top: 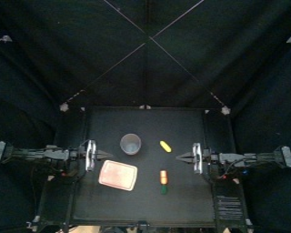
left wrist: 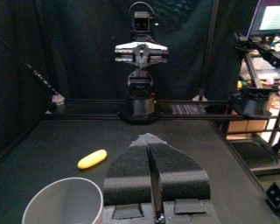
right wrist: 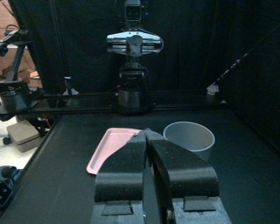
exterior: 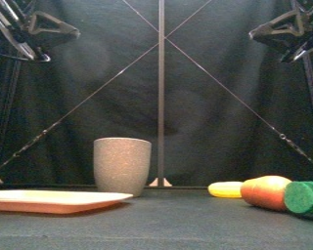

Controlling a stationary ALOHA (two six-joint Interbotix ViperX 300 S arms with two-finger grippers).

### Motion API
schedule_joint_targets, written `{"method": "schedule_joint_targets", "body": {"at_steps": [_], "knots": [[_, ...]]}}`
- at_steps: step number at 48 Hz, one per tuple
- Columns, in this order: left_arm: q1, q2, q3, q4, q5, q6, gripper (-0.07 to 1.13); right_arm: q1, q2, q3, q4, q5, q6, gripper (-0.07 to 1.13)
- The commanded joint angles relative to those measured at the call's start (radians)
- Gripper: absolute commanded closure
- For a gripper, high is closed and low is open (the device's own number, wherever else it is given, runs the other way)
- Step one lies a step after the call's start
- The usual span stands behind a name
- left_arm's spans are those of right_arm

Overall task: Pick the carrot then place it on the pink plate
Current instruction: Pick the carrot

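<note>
- The left gripper [left wrist: 153,142] is seen clenched, with nothing grasped.
- The right gripper [right wrist: 150,136] is likewise clenched and empty.
- The carrot [top: 163,176] is touched by neither and is seen near the pink plate [top: 120,174].

robot lab booth, black curtains [top: 51,55], black table [top: 142,205]

From the front, the carrot [exterior: 266,191] is cut at the right edge and hides one end of the yellow toy [exterior: 226,189]; the pink plate [exterior: 55,200] runs past the left edge; the left wrist view crops the cup [left wrist: 63,203].
</note>
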Motion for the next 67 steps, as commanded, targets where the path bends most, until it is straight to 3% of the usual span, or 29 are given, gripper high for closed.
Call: {"method": "schedule_joint_targets", "body": {"at_steps": [1,4,13,25,32,44,52,60,67], "knots": [[0.02,-0.006,-0.025,0.002,-0.006,0.005,1.07,-0.002,0.021,0.006,0.025,0.002,0.014,1.05],[0.028,-0.012,-0.028,0.002,-0.006,0.003,1.11,-0.002,0.029,0.014,0.075,0.014,0.04,1.04],[0.035,-0.032,-0.026,0.006,0.003,0.003,1.09,0.02,0.074,0.012,0.285,0.071,0.206,1.02],[0.035,-0.049,-0.025,0.006,0.018,0.003,1.09,0.13,0.181,-0.006,0.322,0.08,0.399,0.96],[0.035,-0.048,-0.025,0.006,0.018,0.003,1.09,0.138,0.29,-0.017,0.33,0.086,0.494,0.79],[0.035,-0.048,-0.025,0.006,0.018,0.003,1.09,0.144,0.428,-0.034,0.33,0.086,0.546,0.39],[0.034,-0.048,-0.025,0.008,0.018,0.003,1.09,0.144,0.495,-0.035,0.35,0.087,0.546,0.19],[0.031,-0.049,-0.025,0.006,0.018,0.003,1.09,0.15,0.568,-0.057,0.37,0.087,0.546,0.08],[0.031,-0.049,-0.023,0.008,0.018,0.003,1.09,0.153,0.647,-0.081,0.388,0.112,0.548,0.06]]}}
